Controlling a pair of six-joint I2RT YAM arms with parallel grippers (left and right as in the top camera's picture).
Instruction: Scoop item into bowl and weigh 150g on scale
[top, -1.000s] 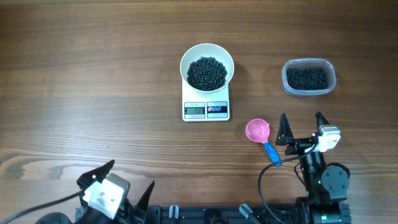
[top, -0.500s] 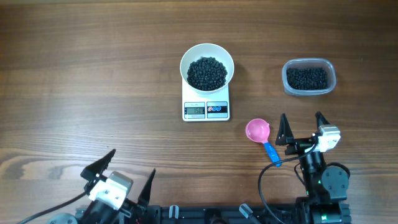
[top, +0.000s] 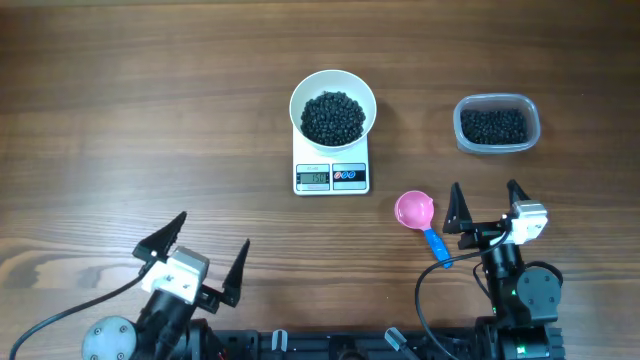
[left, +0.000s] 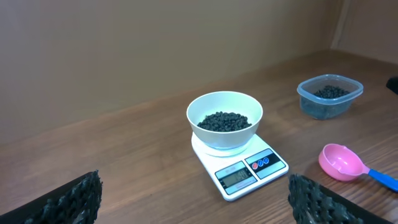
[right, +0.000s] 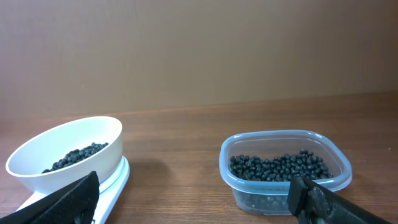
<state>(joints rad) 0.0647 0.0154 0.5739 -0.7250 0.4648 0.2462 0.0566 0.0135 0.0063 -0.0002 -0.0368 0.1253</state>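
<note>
The white bowl (top: 299, 92) stands on the white scale (top: 331, 177) at mid-table, with a dark heap of the item (top: 333, 117) inside it. The left wrist view shows the bowl (left: 224, 138), the item (left: 224, 121) and the scale's lit display (left: 237, 178). My left gripper (top: 214, 229) is open and empty near the front left, well short of the scale. My right gripper (top: 484, 186) is open and empty at the front right, just beside a pink scoop (top: 415, 210) lying on the table.
A clear plastic tub (top: 497, 99) with more black grains sits at the back right, seen close in the right wrist view as the tub (right: 285, 186). The scoop's blue handle (top: 437, 245) points toward the right arm's base.
My left arm has come forward from the front edge toward the table's middle, jaws still open. The right arm, scoop, bowl and scale have not moved.
</note>
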